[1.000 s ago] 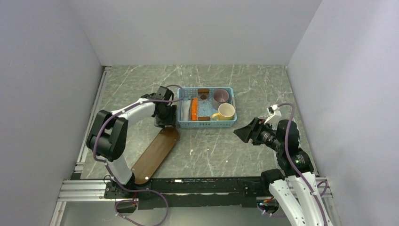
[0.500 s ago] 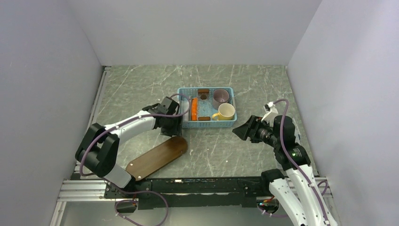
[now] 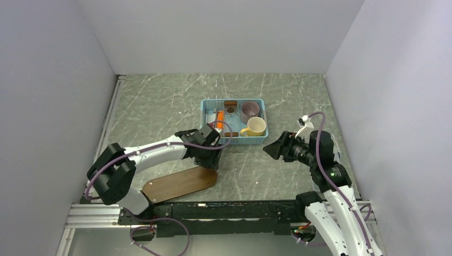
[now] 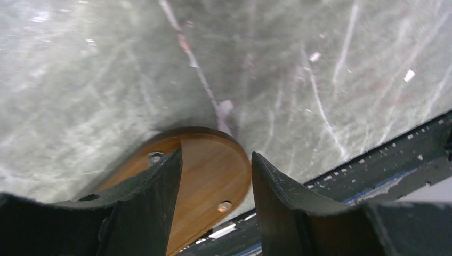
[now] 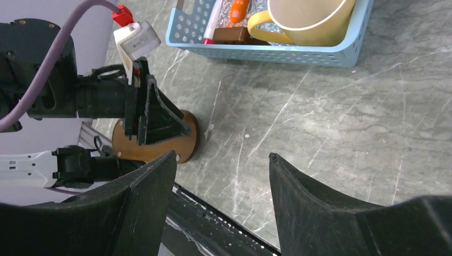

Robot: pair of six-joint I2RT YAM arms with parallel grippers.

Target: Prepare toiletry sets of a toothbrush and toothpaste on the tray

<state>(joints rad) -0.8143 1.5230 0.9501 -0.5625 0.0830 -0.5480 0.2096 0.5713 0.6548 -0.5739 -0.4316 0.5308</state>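
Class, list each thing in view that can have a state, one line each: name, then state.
tray, flat on the table, bare.
left gripper, open, tips down at the tray's end.
right gripper, open, empty, over the table.
basket, upright, loaded.
yellow mug, upright in the basket.
grey mug, upright in the basket.
orange tube, in the basket.
toothbrush, in the basket.

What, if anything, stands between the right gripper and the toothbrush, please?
The basket's near wall: the toothbrush lies inside it, beyond the open right gripper. The left gripper hangs near that corner.
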